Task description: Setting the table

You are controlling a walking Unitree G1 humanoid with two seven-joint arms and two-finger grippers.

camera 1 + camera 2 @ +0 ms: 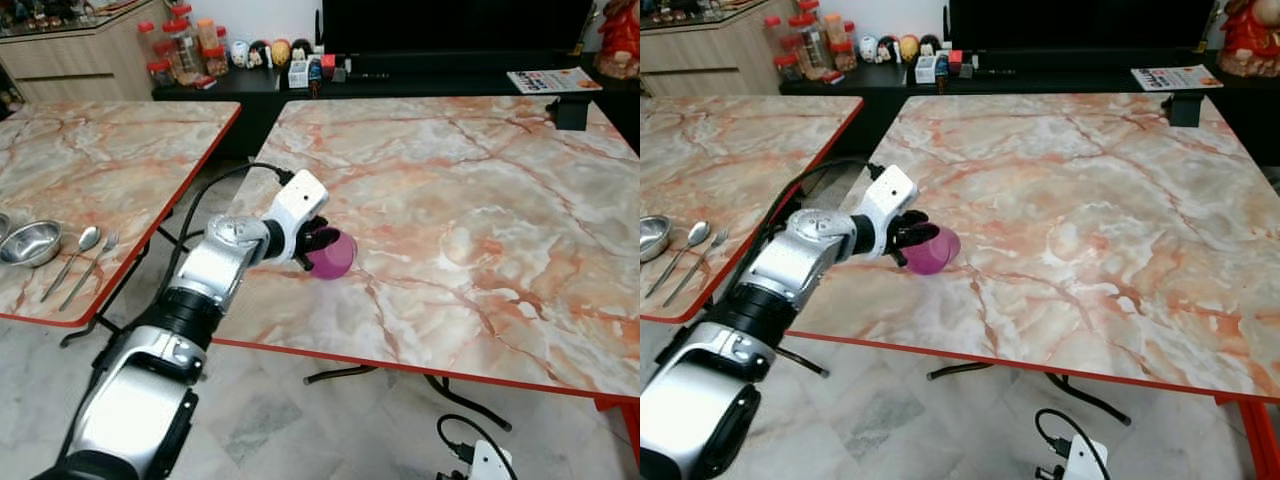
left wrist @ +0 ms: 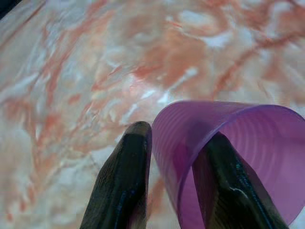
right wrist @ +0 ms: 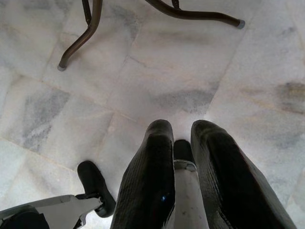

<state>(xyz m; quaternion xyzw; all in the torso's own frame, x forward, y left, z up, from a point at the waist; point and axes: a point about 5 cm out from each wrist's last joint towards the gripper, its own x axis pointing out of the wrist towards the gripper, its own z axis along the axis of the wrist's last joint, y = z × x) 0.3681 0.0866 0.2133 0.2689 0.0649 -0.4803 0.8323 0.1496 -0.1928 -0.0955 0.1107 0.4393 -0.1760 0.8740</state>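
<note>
floor: pale grey marble tiles [image 1: 300, 420] | tables: two marble-patterned tops, red-edged, larger [image 1: 480, 220], smaller [image 1: 110, 160] to its left | far wall: black low cabinet [image 1: 420, 75], wooden sideboard [image 1: 80, 55]

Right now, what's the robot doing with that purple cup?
The robot's left hand is holding a purple cup over the near left part of the big marble table. The wrist view shows one finger inside the cup and the other outside, pinching its wall. The cup looks tilted rather than standing. On the other table to the left wait a metal bowl, a spoon and a fork. The right hand hangs by the floor, holding nothing.
</note>
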